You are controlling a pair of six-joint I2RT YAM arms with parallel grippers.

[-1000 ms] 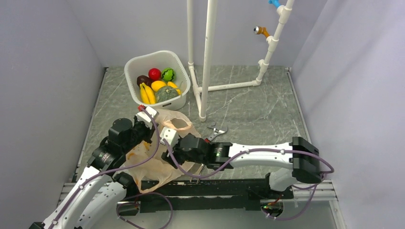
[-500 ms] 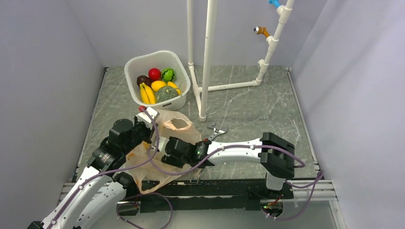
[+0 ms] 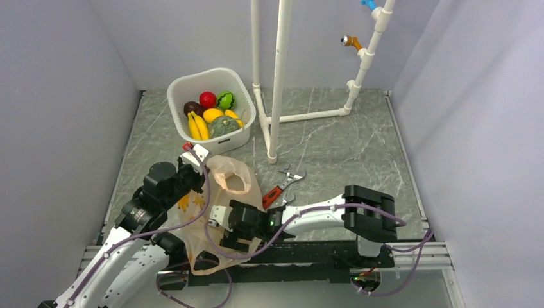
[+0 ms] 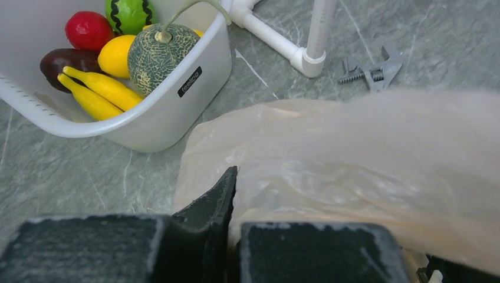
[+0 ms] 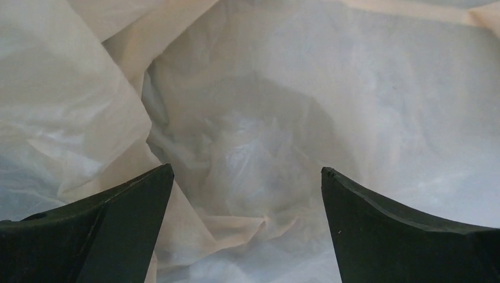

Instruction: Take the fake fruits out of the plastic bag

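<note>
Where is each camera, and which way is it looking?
Top external: above and behind the arms, looking down at the table; both arms show.
Left wrist: on the left arm, facing over the plastic bag toward the white tub; left gripper pinching the bag.
Right wrist: looks into the bag; open right gripper at the bottom.
Shared: top and left wrist both show tub, fake fruits and wrench.
</note>
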